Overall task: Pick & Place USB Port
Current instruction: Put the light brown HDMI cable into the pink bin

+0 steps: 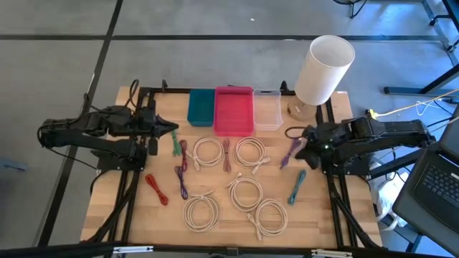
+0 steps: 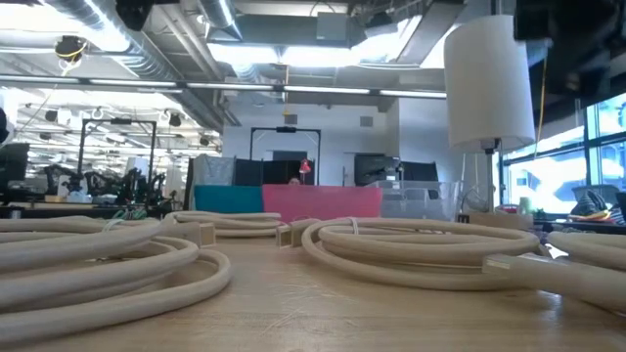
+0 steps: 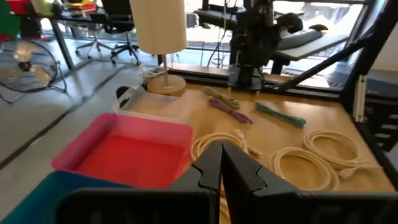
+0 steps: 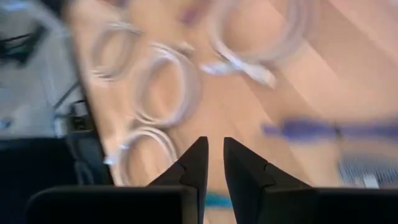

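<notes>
Pale wood counter carrying coiled white USB cables in front of three bins: teal, pink, clear; we read this as the approach step, nothing yet lifted; the right gripper, fingers narrowly parted and empty, hovers beside a purple cable; the left gripper waits closed near a green cable; next we expect a descent and grasp.

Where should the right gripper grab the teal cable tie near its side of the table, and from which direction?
Grip the teal cable tie at mid-length, coming straight down with the fingers across its thin width. It lies flat on the table as a thin bundle running roughly front to back, apart from the white coils, so the middle has room on both sides. The right gripper is nearest, above the purple tie.
</notes>
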You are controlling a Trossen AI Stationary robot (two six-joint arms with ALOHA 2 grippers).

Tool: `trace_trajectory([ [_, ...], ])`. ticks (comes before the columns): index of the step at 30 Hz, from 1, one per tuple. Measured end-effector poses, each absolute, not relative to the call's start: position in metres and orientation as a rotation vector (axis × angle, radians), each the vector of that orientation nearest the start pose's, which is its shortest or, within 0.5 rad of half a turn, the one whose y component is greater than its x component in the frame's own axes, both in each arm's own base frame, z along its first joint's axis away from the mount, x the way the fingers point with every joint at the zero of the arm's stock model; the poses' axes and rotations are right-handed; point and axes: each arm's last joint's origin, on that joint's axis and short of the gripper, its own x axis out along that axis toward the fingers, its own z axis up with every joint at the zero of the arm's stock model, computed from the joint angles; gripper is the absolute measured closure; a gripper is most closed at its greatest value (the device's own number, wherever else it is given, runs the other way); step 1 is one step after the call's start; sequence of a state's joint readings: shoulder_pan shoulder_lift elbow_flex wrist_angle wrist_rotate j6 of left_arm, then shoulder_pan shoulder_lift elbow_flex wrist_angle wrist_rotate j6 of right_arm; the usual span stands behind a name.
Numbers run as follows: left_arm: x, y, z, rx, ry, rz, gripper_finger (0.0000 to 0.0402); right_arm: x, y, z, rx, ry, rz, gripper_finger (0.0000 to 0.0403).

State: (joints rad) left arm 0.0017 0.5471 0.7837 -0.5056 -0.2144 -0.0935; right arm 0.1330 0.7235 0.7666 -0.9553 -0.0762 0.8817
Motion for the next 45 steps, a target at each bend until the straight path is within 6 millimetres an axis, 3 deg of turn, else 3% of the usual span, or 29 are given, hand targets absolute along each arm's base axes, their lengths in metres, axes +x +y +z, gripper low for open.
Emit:
trace_trajectory([
  [4, 0.111, 0.007, 0.330, -0.041, 0.267, 0.259, 0.0398, 0.128, 0.027, 0.262, 0.872, 1.041, -0.333, 0.0347],
  [9, 0.109, 0.010, 0.328, 0.000, 0.292, 0.351, 0.0398, 0.154, 0.037, 0.251, 0.826, 1.047, -0.376, 0.0347],
  [15, 0.108, 0.010, 0.327, 0.001, 0.307, 0.368, 0.0398, 0.203, 0.046, 0.235, 0.616, 0.968, -0.225, 0.0347],
  [25, 0.108, 0.010, 0.325, -0.041, 0.323, 0.357, 0.0397, 0.258, 0.041, 0.213, 0.296, 0.994, -0.031, 0.0342],
  [37, 0.106, 0.009, 0.321, -0.046, 0.374, 0.335, 0.0398, 0.333, 0.024, 0.189, 0.169, 1.124, 0.082, 0.0188],
  [45, 0.103, 0.009, 0.314, -0.043, 0.453, 0.343, 0.0398, 0.357, 0.018, 0.152, 0.078, 1.310, -0.002, 0.0162],
])
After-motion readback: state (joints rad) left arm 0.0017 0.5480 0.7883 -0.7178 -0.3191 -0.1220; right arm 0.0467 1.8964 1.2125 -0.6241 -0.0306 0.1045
